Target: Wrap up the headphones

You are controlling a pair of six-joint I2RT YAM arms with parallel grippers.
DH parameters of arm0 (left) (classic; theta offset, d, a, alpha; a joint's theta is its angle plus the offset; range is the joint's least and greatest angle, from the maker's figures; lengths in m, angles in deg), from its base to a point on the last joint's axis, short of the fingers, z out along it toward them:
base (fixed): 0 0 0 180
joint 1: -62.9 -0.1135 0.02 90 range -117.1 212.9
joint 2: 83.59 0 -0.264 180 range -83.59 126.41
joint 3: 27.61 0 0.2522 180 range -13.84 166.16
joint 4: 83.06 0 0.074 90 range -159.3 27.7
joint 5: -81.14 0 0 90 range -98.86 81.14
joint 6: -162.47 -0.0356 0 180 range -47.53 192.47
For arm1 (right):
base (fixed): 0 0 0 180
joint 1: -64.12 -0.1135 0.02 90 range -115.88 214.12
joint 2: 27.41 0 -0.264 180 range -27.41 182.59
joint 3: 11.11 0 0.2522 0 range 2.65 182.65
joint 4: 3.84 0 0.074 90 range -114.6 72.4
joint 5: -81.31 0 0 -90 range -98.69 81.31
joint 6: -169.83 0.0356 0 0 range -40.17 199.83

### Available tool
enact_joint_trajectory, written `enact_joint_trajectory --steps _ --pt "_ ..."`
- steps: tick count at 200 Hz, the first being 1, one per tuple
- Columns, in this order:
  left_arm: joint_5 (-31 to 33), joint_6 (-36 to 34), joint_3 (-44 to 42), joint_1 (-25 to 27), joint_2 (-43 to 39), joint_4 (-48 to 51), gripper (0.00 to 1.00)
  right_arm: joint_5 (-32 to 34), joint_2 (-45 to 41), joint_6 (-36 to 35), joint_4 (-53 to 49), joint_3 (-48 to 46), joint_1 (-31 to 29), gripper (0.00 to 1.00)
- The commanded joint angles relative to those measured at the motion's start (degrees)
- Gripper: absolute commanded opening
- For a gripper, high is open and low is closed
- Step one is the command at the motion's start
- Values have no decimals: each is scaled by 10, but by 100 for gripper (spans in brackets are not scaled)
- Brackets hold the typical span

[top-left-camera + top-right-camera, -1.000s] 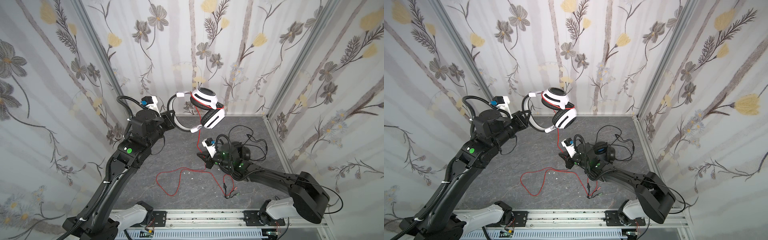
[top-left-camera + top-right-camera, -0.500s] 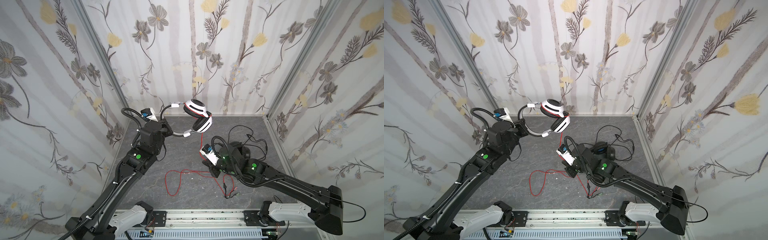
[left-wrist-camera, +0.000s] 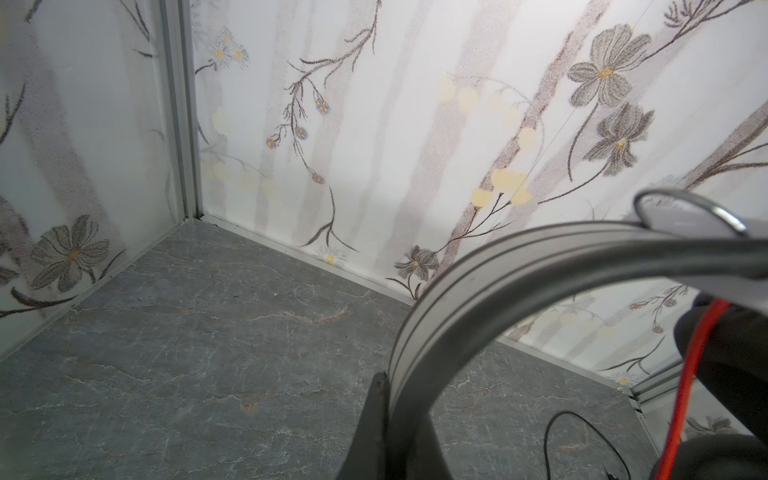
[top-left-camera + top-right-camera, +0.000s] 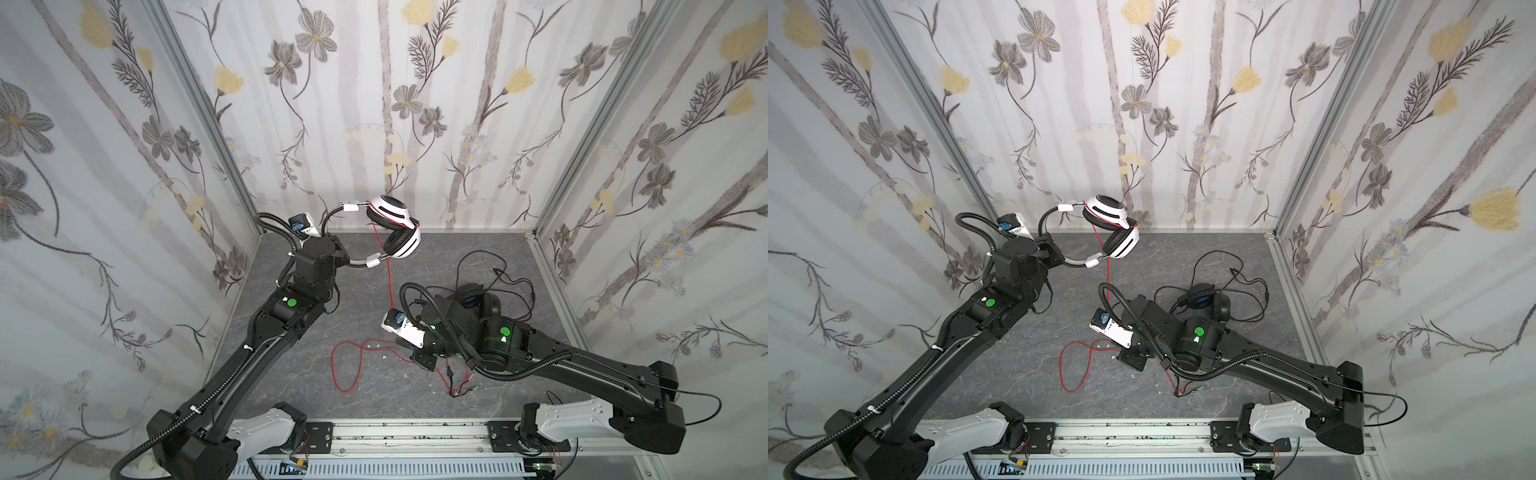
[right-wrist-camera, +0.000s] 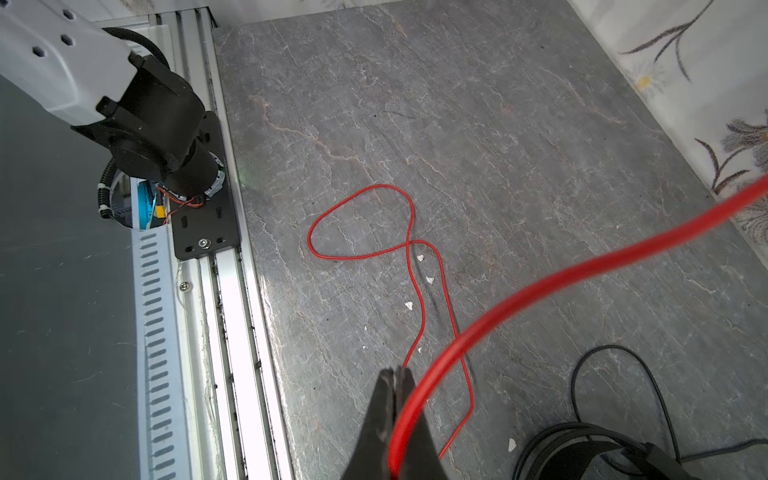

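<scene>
The left jaws clamp the raised white headset (image 4: 394, 209) by its band. The right jaws pinch its red cord (image 5: 420, 308).

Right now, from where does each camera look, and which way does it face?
Top views: high over the front rail, looking down at the back wall; both arms show.
Left wrist: on the left arm, facing the back corner; left pincer grips the band of the white headset.
Right wrist: on the right arm, facing the floor; right pincer shut on the red cord.
Shared: both wrist views show the red cord.
</scene>
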Motion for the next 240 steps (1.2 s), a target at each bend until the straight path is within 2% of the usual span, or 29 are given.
enact_joint_trajectory --steps 1,37,65,90,159,200,240 --pt "38 -56 -2 5 4 -32 0 48 2 -19 -25 25 -1 0" --pt "50 -184 -10 28 -3 9 0 126 6 -57 -71 63 9 0" --pt "14 -264 -7 39 -12 57 0 162 14 -84 -96 90 25 0" --pt "-54 -311 11 40 -5 122 0 197 20 -105 -105 114 38 0" --pt "-226 -331 18 43 1 226 0 304 33 -162 -105 179 51 0" --pt "-328 -317 28 47 -8 265 0 304 41 -176 -78 193 89 0" --pt "-377 -309 57 51 -20 304 0 287 50 -177 -46 200 118 6"
